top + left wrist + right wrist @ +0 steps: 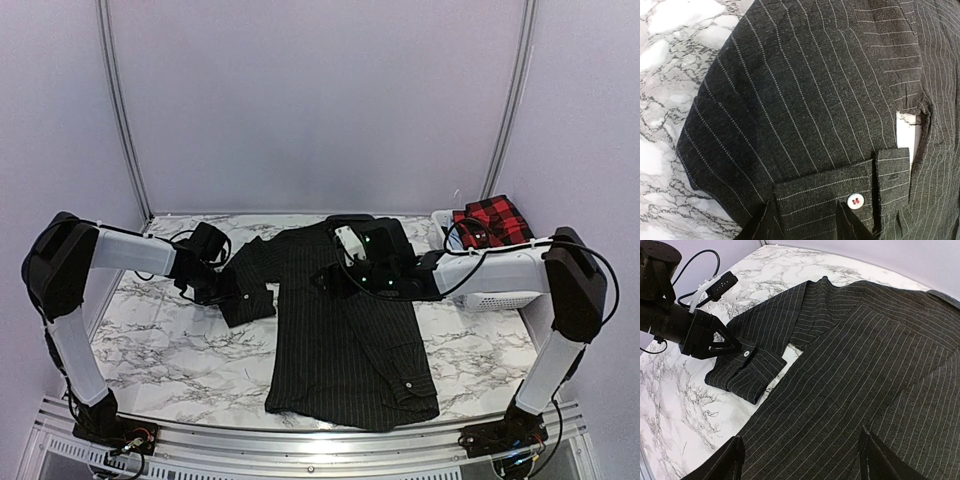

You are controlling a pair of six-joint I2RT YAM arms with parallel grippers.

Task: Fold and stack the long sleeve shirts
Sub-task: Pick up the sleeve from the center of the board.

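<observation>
Black pinstriped shirt (pixel 345 340) lies flat, one checked shirt (pixel 492 222) apart

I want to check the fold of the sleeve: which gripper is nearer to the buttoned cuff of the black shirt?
Left. The left gripper is at the cuff, fingertips on its edge. The right gripper hovers over the black shirt body, apart from the cuff.

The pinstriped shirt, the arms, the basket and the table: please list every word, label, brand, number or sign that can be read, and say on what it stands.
None can be read.
The black pinstriped shirt, its cuff button and the checked shirt show no lettering.
No legible marking shows on either arm or on the marble table.
</observation>
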